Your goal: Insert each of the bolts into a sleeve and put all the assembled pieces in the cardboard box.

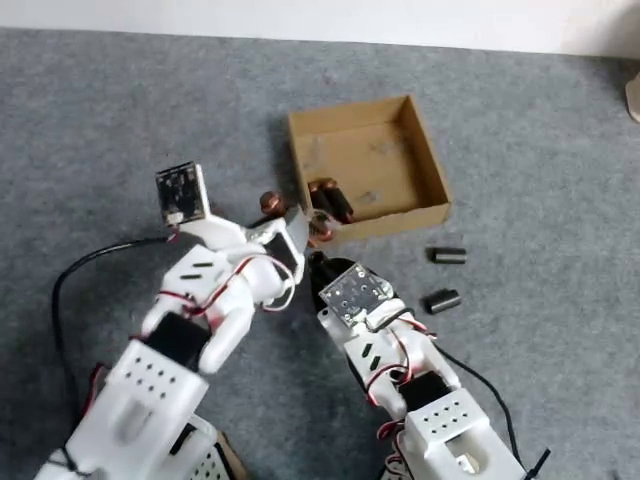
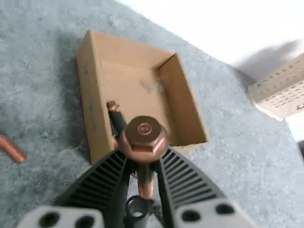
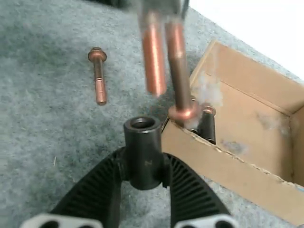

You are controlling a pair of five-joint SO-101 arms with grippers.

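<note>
A bolt (image 2: 143, 134) is clamped by the left gripper (image 2: 142, 156) just under its hex head, with the shaft hanging downward. A sleeve (image 3: 142, 149) is gripped upright by the right gripper (image 3: 142, 164), open bore facing up. Both are held beside the near left corner of the cardboard box (image 1: 400, 222), which sits toward the far edge of the surface. The bolt's tip is just above the bore, not yet entered and slightly off to one side, and the two long axes are roughly parallel. Insertion is judged to depend on the tip being centred first. A loose bolt (image 3: 98, 76) and two loose sleeves (image 1: 447, 256) are left on the surface.
</note>
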